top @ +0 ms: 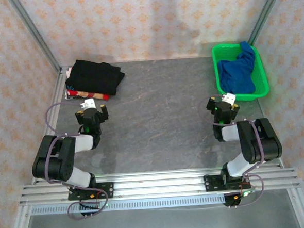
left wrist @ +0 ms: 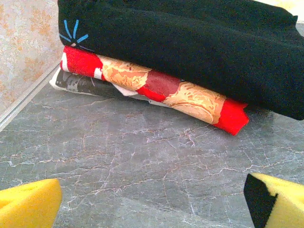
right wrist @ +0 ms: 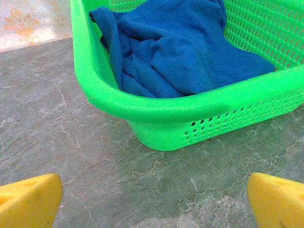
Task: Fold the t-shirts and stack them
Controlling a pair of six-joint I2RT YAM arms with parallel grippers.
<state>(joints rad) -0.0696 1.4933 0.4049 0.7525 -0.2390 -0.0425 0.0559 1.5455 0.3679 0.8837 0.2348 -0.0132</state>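
A folded black t-shirt tops a stack at the back left, with a folded red-patterned t-shirt under it. A crumpled royal blue t-shirt lies in the green basket at the back right. My left gripper stands open just in front of the stack, nothing between its yellow pads. In front of the basket, my right gripper is open and holds nothing.
The grey marbled table stretches between the two arms. Metal frame rails edge it on the left, and patterned walls close in the back and sides. A greyish printed cloth lies under the stack.
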